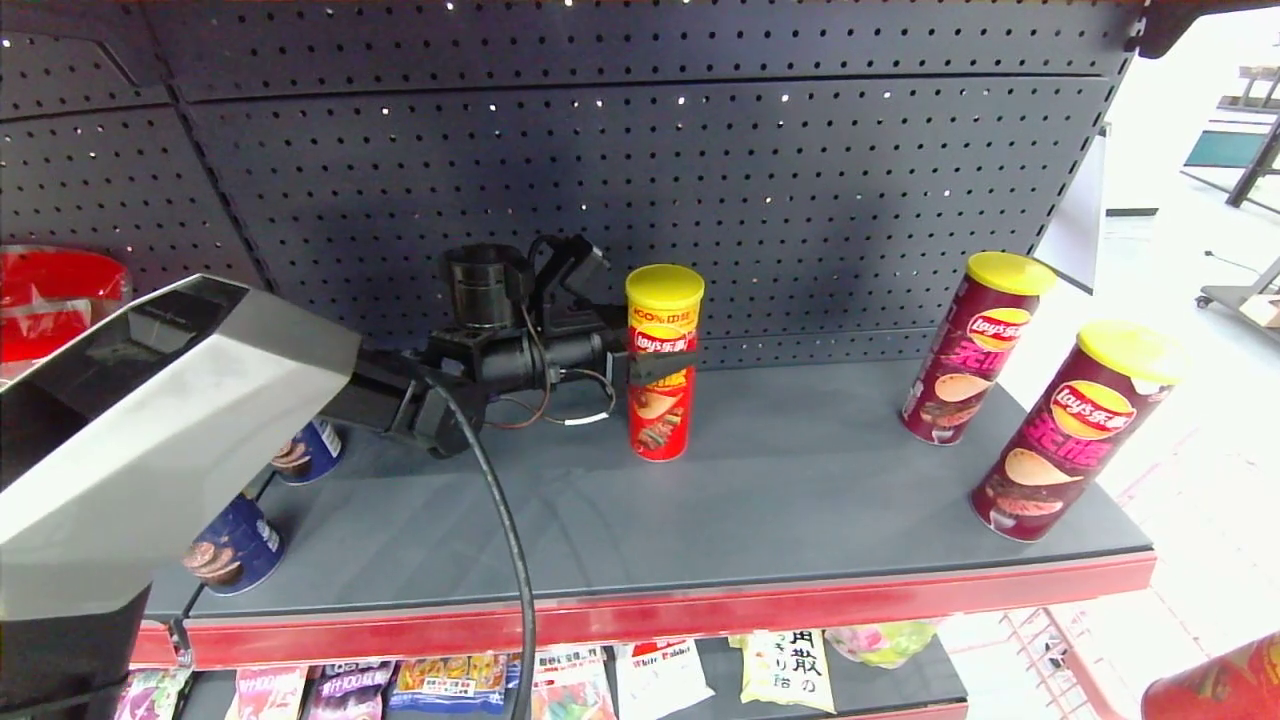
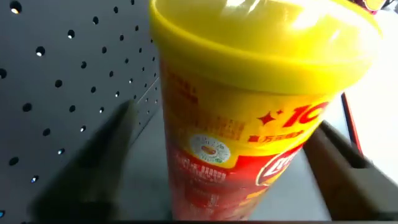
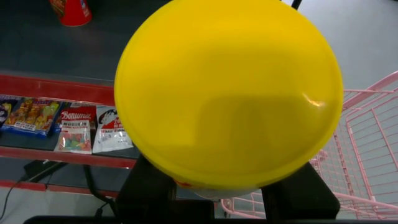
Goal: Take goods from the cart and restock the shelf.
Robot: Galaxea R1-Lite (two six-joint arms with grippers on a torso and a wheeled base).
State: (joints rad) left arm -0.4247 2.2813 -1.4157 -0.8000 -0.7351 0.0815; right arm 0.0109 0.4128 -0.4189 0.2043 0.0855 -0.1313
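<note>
L: left gripper (image 1: 661,364) fingers either side of red cylindrical chip can w/ yellow plastic lid (image 1: 660,425), not yet pinching | can upright on dark grey metal shelf board (image 1: 800,500), standing free | room: wide gap to two maroon chip cans (image 1: 975,345) rightward, front edge well off | R: right gripper (image 3: 227,198) clamps second yellow-lidded red can (image 3: 230,93) over pink wire cart (image 3: 367,155), likely next.

Blue tub (image 1: 235,550) noted at far left; second blue tub (image 1: 310,452) behind it, nearer the pegboard (image 1: 700,170). Red bag (image 1: 55,300) recorded beyond them. Snack packets (image 1: 450,685) ranged along the lower level.
</note>
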